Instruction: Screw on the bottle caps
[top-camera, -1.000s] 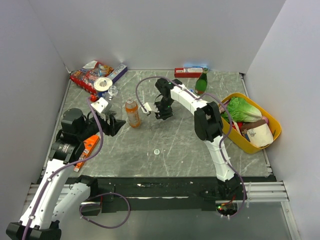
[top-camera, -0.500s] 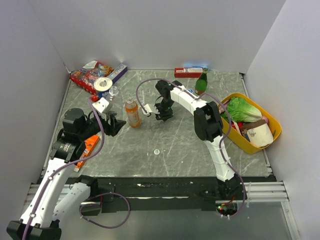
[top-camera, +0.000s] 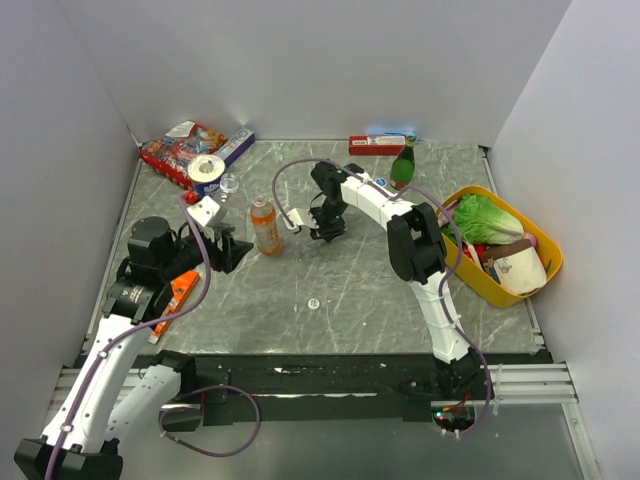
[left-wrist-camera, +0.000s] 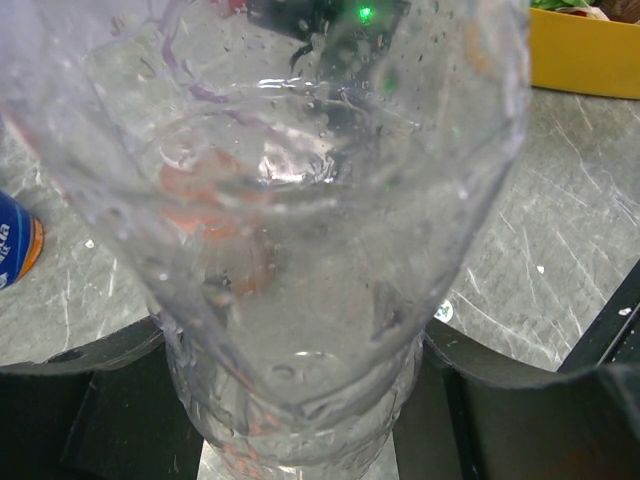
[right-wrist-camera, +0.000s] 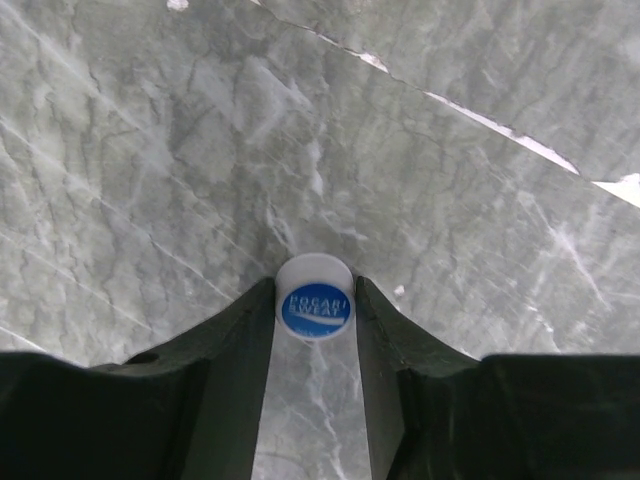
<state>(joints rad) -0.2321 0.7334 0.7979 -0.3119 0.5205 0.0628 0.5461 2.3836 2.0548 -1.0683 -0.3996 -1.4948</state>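
The bottle (top-camera: 265, 225) of orange drink stands upright left of the table's middle. My left gripper (top-camera: 225, 250) is just left of it and is shut on a clear empty plastic bottle (left-wrist-camera: 300, 250), which fills the left wrist view between the two fingers. My right gripper (top-camera: 325, 228) points down at the table to the right of the orange bottle. It is closing on a white bottle cap with a blue printed top (right-wrist-camera: 314, 308), at or just above the surface. Another small white cap (top-camera: 313, 302) lies loose on the table nearer the front and also shows in the left wrist view (left-wrist-camera: 443, 311).
A yellow bin (top-camera: 490, 290) of groceries sits at the right edge. A green bottle (top-camera: 403, 165) and a red box (top-camera: 375, 145) stand at the back. A blue can (top-camera: 207, 170) and snack bags (top-camera: 180, 150) lie back left. An orange packet (top-camera: 175, 292) lies by the left arm.
The left wrist has stayed almost still with the clear bottle. The right gripper has come down a little to the table.
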